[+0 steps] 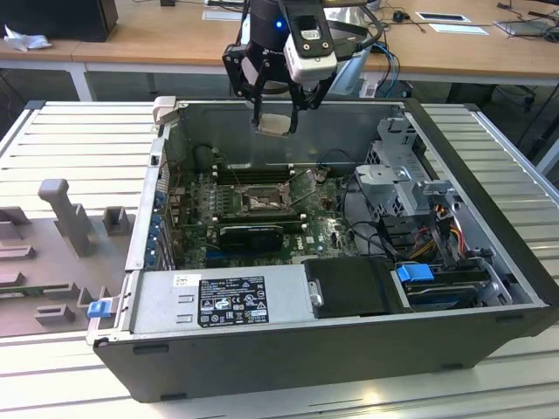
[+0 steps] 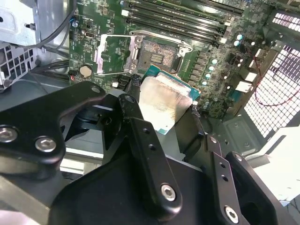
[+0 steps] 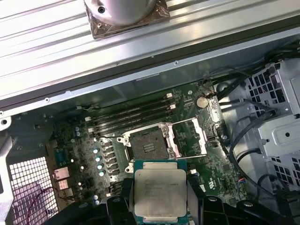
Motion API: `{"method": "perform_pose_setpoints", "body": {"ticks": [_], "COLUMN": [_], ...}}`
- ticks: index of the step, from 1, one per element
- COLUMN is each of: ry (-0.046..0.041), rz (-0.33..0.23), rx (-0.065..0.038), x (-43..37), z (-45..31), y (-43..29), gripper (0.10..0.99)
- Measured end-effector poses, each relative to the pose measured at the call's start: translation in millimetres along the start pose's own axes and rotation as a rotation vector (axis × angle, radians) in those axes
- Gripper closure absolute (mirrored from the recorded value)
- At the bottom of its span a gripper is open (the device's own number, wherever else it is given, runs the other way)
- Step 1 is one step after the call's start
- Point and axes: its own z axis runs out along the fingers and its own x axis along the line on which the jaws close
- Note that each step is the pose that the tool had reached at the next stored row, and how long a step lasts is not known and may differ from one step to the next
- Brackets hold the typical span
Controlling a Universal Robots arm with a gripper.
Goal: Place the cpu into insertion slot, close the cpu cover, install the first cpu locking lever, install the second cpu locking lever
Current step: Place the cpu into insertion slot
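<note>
Black jointed metal links of the tool [image 2: 165, 101] are seen closest in the second wrist view. Between their tips the small flat square cpu [image 2: 159, 108], with its pale silvery-grey metal top, is clamped by two opposite edges. It is held top face up, clear above the green circuit board [image 3: 211, 161], presumably so that its underside is kept untouched and it can be squared up over the socket.

Below and apart from it, the square dark insertion slot [image 3: 149, 145] with its metal rim lies bare. The thin silver cut-out cpu cover [image 3: 193, 136] is swung open on its hinge beside the slot, evidently so that the recess is kept free. The dark-grey open computer case [image 1: 349, 349] is laid on its side on the ribbed grey metal bench [image 1: 70, 131], so the board is turned upward.

The chip's underside is hidden, and the contact between tips and chip is partly masked by the links. The locking levers cannot be told with certainty from the surrounding metal.
</note>
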Motion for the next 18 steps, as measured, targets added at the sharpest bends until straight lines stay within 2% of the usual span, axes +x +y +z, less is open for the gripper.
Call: {"method": "perform_pose_setpoints", "body": {"ticks": [2, 18], "ry": [-0.0024, -0.0104], "rz": [0.027, 0.116], "rx": [-0.001, -0.002], "x": [0.0, 0.0], "z": [0.0, 0.0], "y": [0.0, 0.0], "gripper": [0.545, 0.545]}}
